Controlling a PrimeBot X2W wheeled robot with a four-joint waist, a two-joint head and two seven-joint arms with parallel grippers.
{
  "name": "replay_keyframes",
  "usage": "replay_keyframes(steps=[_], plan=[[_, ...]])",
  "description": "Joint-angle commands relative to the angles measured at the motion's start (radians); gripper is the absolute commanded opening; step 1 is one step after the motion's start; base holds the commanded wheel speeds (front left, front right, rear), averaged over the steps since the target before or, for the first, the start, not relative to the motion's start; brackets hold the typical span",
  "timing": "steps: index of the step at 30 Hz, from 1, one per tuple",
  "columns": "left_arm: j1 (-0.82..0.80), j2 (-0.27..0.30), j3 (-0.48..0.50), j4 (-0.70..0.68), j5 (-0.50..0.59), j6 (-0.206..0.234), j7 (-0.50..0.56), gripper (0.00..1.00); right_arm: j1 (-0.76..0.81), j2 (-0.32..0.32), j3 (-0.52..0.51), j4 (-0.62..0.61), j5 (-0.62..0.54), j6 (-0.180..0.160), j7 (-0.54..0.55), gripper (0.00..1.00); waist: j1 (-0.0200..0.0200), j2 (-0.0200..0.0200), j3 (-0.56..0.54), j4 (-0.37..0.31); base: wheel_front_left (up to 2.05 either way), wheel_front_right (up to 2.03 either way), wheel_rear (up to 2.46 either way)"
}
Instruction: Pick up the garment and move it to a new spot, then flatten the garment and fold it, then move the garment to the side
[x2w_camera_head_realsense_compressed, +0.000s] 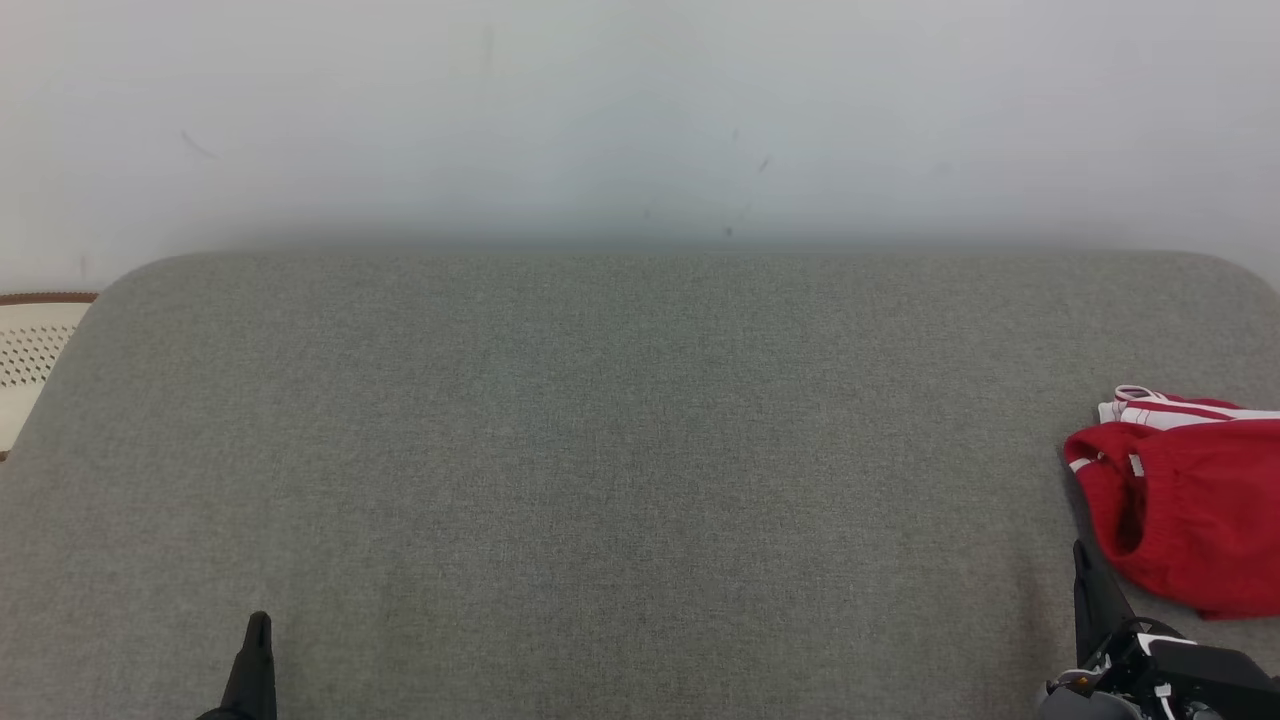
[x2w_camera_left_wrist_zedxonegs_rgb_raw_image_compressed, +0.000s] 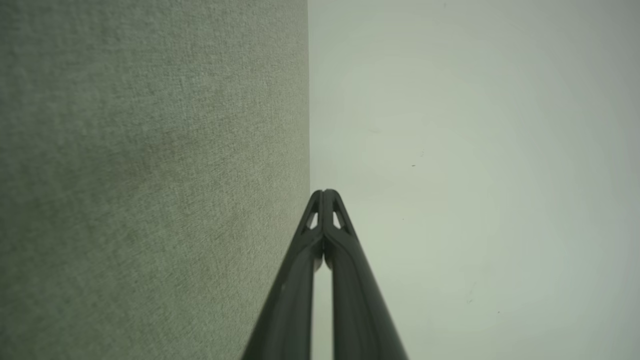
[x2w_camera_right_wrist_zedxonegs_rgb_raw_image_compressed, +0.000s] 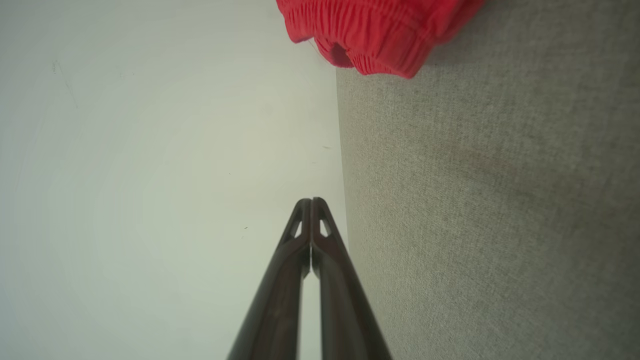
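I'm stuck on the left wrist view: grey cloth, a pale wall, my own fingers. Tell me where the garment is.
Observer: The crumpled red garment with white trim lies at the far right edge of the grey fabric-covered surface, in the head view.
Operator: Give me the right gripper's position against it.
Observer: The right gripper sits just nearer than the garment's left edge. The right wrist view shows a gap between them.
Operator: Report its fingers.
Observer: Shut. The right wrist view shows the tips pressed together, holding nothing.

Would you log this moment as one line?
left gripper: shut, empty | right gripper: shut, empty | red garment: bunched, right edge of grey surface
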Motion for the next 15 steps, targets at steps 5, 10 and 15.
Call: replay_keyframes(steps=[5, 10, 15], plan=[[-0.006, 0.001, 0.002, 0.002, -0.009, -0.003, 0.004, 0.00, -0.008, 0.003, -0.001, -0.003, -0.003, 0.000, 0.002, 0.00, 0.0000, 0.0000, 0.000, 0.000, 0.00, 0.00, 0.00], [-0.006, 0.001, 0.002, 0.002, -0.009, -0.003, 0.004, 0.00, -0.008, 0.003, -0.002, -0.003, -0.003, 0.000, 0.002, 0.00, 0.0000, 0.0000, 0.000, 0.000, 0.00, 0.00, 0.00], [-0.006, 0.001, 0.002, 0.002, -0.009, -0.003, 0.004, 0.00, -0.008, 0.003, -0.002, -0.003, -0.004, 0.000, 0.002, 0.00, 0.0000, 0.0000, 0.000, 0.000, 0.00, 0.00, 0.00]])
